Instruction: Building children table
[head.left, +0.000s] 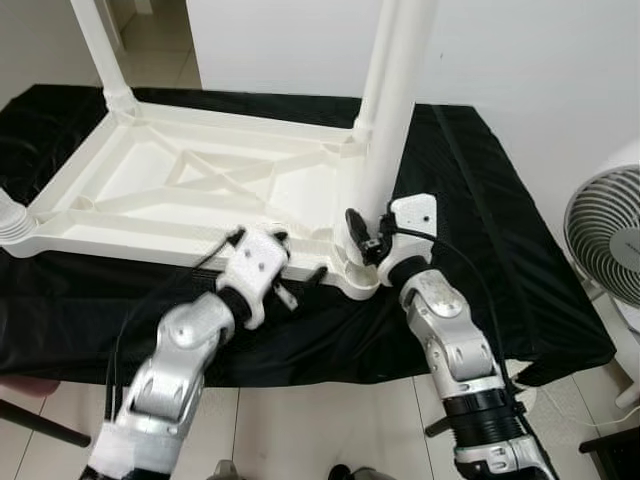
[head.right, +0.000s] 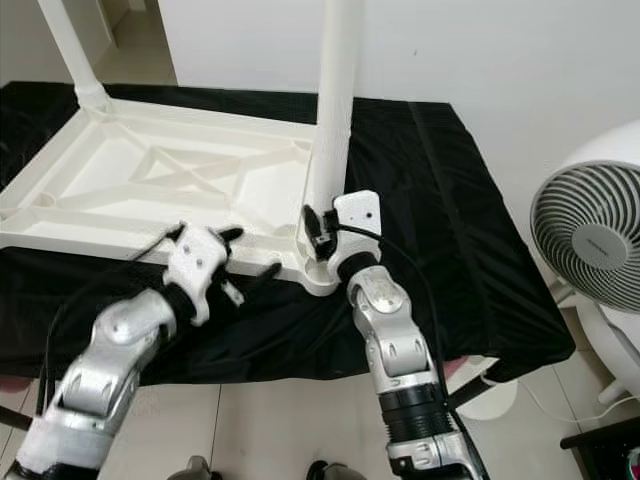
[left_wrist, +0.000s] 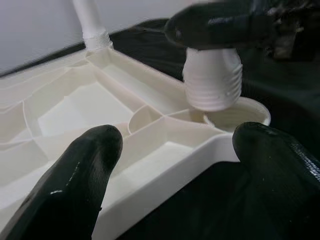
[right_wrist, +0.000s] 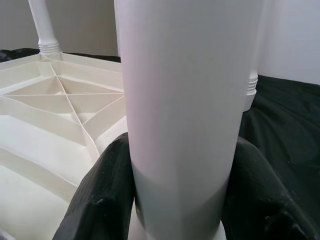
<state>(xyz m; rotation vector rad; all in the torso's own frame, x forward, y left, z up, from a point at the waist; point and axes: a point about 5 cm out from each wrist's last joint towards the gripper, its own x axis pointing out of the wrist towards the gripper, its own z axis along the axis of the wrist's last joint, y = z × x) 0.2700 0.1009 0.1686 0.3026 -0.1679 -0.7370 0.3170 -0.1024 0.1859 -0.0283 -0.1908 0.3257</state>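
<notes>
Right gripper (head.left: 362, 236) is clenched round the white table leg (head.left: 392, 110), holding it upright over the near corner socket (left_wrist: 235, 116) of the upturned tabletop (head.left: 160, 180). Left wrist view: left gripper (left_wrist: 172, 165) released, fingers straddling the rim, moving freely, not holding it. Black cloth (head.left: 470, 200) covers the surface; fan (head.right: 590, 240) beside a white wall.

Table leg (head.left: 392, 95) in the right hand (right_wrist: 175, 200): top cut off by the upper frame edge; its lower end hidden behind the hand in the head views. Far leg (head.left: 100, 45) also cut off at the top. Tabletop (head.left: 150, 190): left end runs out of frame. Fan (head.right: 590, 235): cut by the right edge. Bench (head.left: 480, 200) surface hidden under black cloth (head.left: 60, 300). Left hand (left_wrist: 165, 165): fingers (left_wrist: 75, 180) close to the lens, blurred.
</notes>
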